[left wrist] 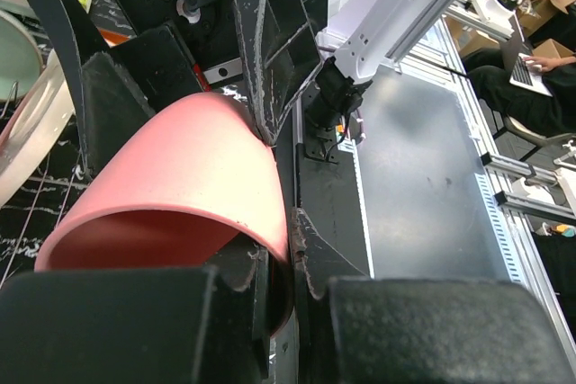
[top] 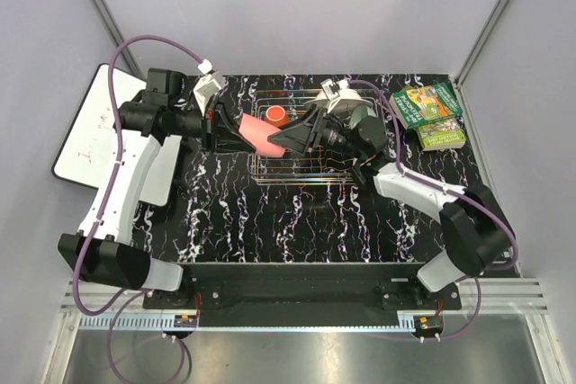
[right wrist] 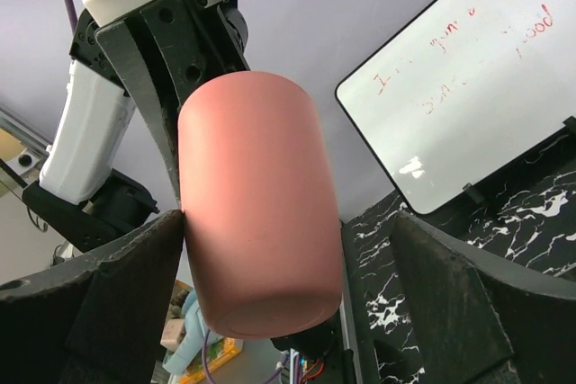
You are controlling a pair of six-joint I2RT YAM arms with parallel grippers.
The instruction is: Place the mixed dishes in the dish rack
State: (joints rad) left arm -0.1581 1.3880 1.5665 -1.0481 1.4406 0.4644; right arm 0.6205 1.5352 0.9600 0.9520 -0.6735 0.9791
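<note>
A pink cup (top: 258,135) hangs on its side over the left end of the silver wire dish rack (top: 301,175). My left gripper (top: 232,132) is shut on the cup's wall at the rim (left wrist: 180,186), one finger inside and one outside. My right gripper (top: 288,138) is open around the cup's base (right wrist: 256,213). Its left finger (right wrist: 117,299) touches the cup's side and its right finger (right wrist: 468,299) stands apart. An orange mug (top: 276,115) sits in the rack at the back left. The other dishes are mostly hidden behind the right arm.
Green-covered books (top: 429,112) lie at the back right of the black marbled mat (top: 270,222). A whiteboard (top: 85,137) lies off the mat's left edge and also shows as the whiteboard (right wrist: 468,69) behind the cup. A pale dish rim (left wrist: 27,132) shows at the far left.
</note>
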